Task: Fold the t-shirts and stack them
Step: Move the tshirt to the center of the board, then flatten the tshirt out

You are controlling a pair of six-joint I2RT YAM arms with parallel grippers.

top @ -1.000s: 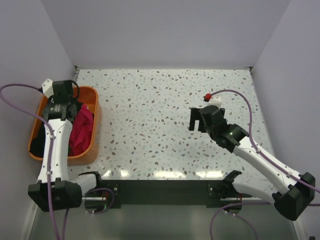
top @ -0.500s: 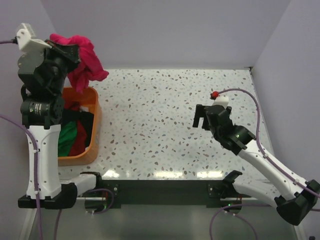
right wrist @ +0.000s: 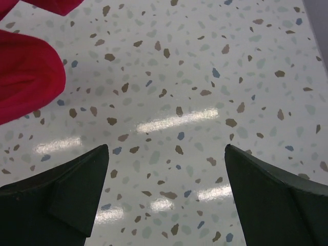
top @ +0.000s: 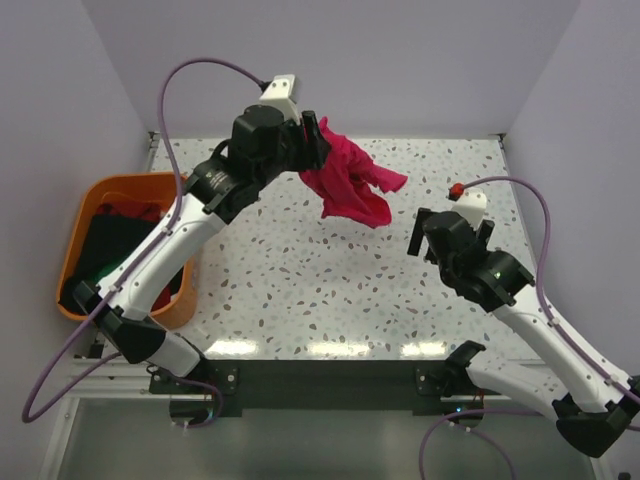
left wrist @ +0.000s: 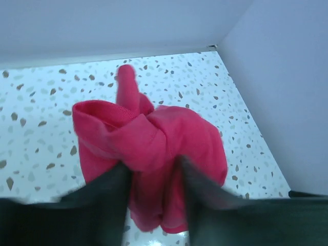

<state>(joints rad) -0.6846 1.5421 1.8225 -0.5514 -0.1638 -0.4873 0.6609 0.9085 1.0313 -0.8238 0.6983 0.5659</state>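
A bright crimson-pink t-shirt (top: pixel 350 185) hangs bunched in the air above the back middle of the table, with my left gripper (top: pixel 312 150) partly open around its upper end. In the left wrist view the pink cloth (left wrist: pixel 154 133) fills the gap between the blurred dark fingers of that gripper (left wrist: pixel 154 166). Black (top: pixel 100 240), green (top: pixel 95 272) and dark red (top: pixel 125 210) t-shirts lie crumpled in the tub. My right gripper (top: pixel 425 235) hovers open over the right of the table with nothing in it (right wrist: pixel 166 148); a pink fold (right wrist: pixel 25 77) shows at its upper left.
The orange plastic tub (top: pixel 130 182) stands at the table's left edge. The speckled tabletop (top: pixel 300 270) is walled on the left, back and right. The left arm reaches diagonally from the near left across to the back middle.
My left arm lifted the pink t-shirt out of the tub, then swung it right over the back of the table. Its fingers stand slightly wider. The right gripper drifted a little right.
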